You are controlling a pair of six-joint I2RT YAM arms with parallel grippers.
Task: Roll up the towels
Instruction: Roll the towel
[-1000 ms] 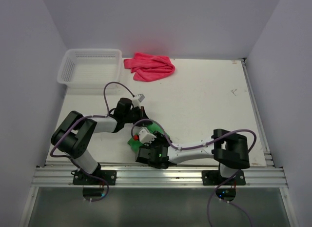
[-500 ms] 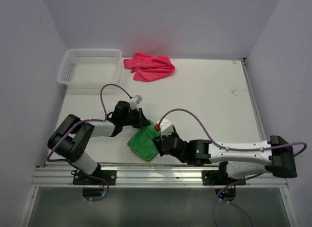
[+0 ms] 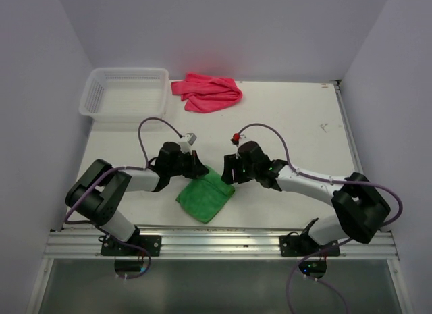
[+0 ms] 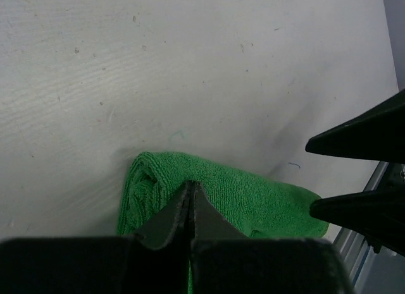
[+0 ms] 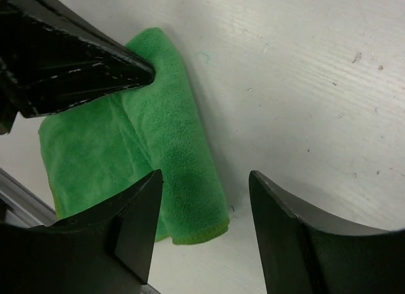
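A green towel [image 3: 202,196] lies near the table's front edge, its far edge rolled into a thick tube [image 5: 180,148]. My left gripper [image 3: 196,169] is shut, and its tips [image 4: 192,184] rest on top of the roll near its left end. My right gripper [image 3: 230,173] is open at the roll's right end; in the right wrist view [image 5: 204,177] its fingers straddle that end without touching it. The left gripper also shows in the right wrist view [image 5: 82,66]. A crumpled pink towel [image 3: 208,92] lies at the back of the table.
A white plastic basket [image 3: 125,92] stands at the back left, next to the pink towel. The metal rail [image 3: 216,243] runs along the front edge just below the green towel. Bare white table [image 3: 297,125] lies to the right.
My right arm has swung from the front edge, where it covered the green towel, round to the towel's far right corner. The towel now shows fully. My left gripper has barely moved.
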